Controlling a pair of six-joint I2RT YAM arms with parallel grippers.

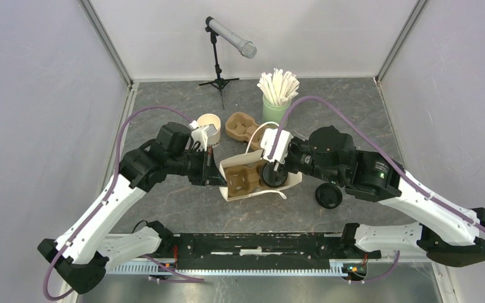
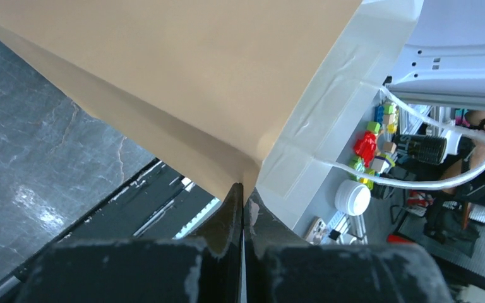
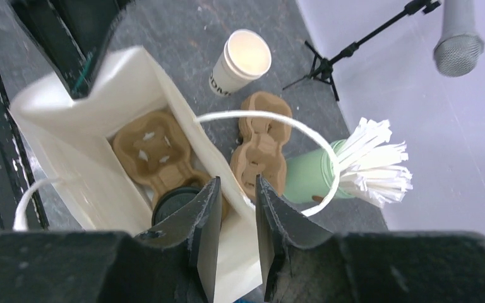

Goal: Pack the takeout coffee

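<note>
The takeout coffee stands in a brown cup carrier [image 3: 151,146] inside an open brown paper bag [image 3: 69,164] with a white inside. Only its black lid [image 3: 172,203] shows, partly behind one of my right fingers. From above the lid [image 1: 271,175] sits at the bag's right end. My right gripper [image 3: 237,183] is open just above it. Its jaws stand apart on either side of the bag's wall, and nothing is clamped. My left gripper [image 2: 243,189] is shut on the bag's rim [image 2: 183,76] at the left corner [image 1: 218,180], holding the mouth open.
A stack of lidless cups [image 1: 208,126] and a spare carrier [image 1: 240,126] lie behind the bag. A green cup of white sticks [image 1: 276,95] and a microphone stand [image 1: 220,63] are farther back. A loose black lid [image 1: 328,196] lies right of the bag.
</note>
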